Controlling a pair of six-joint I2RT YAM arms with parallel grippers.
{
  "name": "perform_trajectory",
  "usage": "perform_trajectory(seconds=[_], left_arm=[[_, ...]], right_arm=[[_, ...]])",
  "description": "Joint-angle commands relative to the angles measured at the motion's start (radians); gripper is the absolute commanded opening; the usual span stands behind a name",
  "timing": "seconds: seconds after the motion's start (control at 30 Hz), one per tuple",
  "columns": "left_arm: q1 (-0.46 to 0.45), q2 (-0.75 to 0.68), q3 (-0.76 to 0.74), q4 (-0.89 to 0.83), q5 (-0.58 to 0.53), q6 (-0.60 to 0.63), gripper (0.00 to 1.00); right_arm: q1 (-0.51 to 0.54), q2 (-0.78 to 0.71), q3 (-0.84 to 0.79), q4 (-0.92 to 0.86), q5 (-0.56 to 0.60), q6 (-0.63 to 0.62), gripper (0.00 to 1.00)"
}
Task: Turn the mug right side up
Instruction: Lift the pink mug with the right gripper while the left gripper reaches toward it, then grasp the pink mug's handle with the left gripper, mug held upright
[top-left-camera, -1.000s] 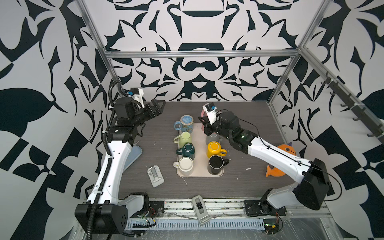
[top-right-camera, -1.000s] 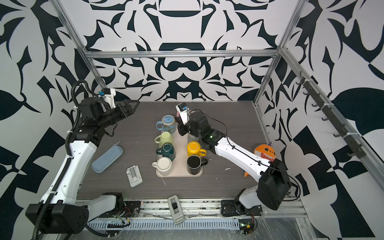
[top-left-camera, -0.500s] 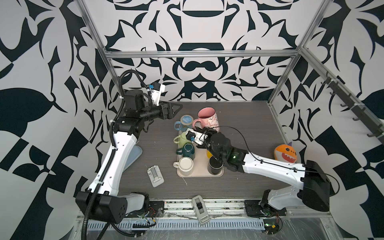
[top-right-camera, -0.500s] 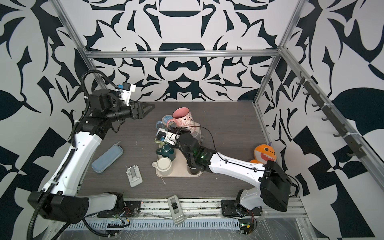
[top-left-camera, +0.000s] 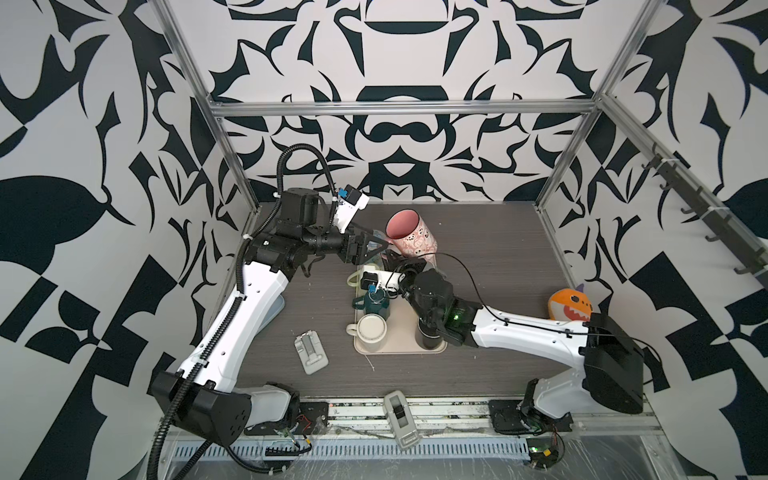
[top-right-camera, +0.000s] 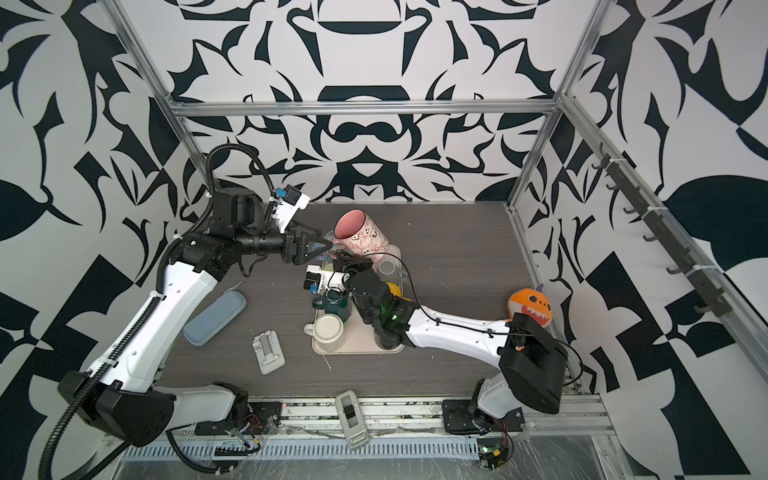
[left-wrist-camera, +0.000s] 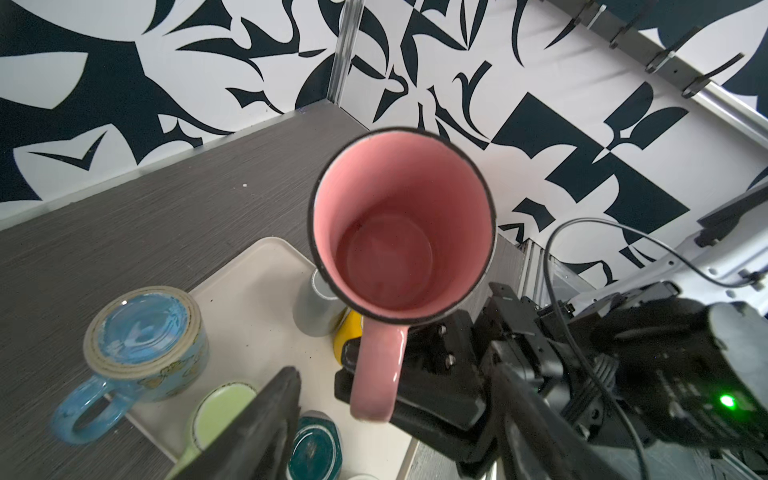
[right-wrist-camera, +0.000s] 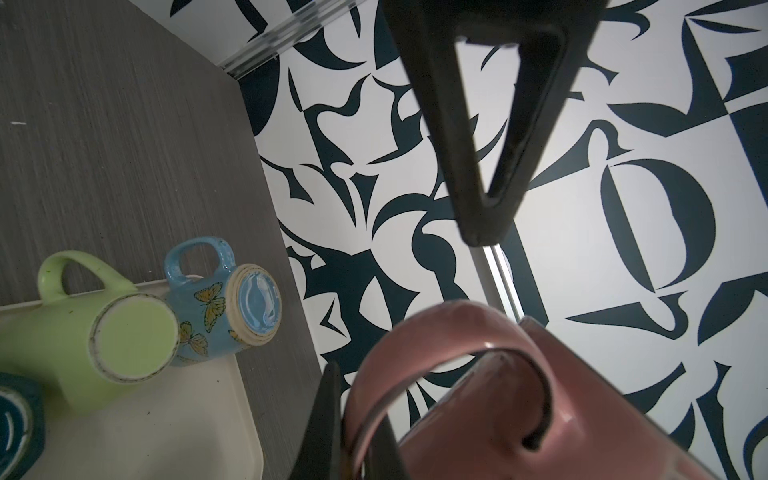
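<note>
Your right claw (top-left-camera: 404, 262) is clamped shut on the handle of the pink mug (top-left-camera: 411, 232), with one finger through the loop. It holds the mug in the air above the far end of the tray (top-left-camera: 401, 332). The mug is tilted, neither upside down nor upright. Its open mouth faces up and toward your left arm, so the left wrist view looks straight into the pink inside.

Your left claw (top-left-camera: 380, 246) hovers just beside the rim, jaws spread wide, gripping nothing. This placing reads as a handover: the handle grip lets the right arm swing the body round, and the open claw waits to take the wall or rim.

At the tray's far corner, the blue mug (left-wrist-camera: 145, 332) and green mug (right-wrist-camera: 124, 332) stand bottom up. The pink mug is not yet set down on the bench (top-left-camera: 498, 257).
</note>
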Motion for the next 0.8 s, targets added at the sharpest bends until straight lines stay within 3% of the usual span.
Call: perform_trajectory(seconds=[0.0, 0.77], left_arm=[[-0.009, -0.023, -0.021, -0.050, -0.041, 0.039, 0.75], [-0.052, 0.081, 0.012, -0.042, -0.090, -0.002, 0.55]], right_arm=[[0.000, -0.039, 0.044, 0.162, 0.017, -0.037, 0.00], [0.011, 0.003, 0.079, 0.181, -0.026, -0.008, 0.00]])
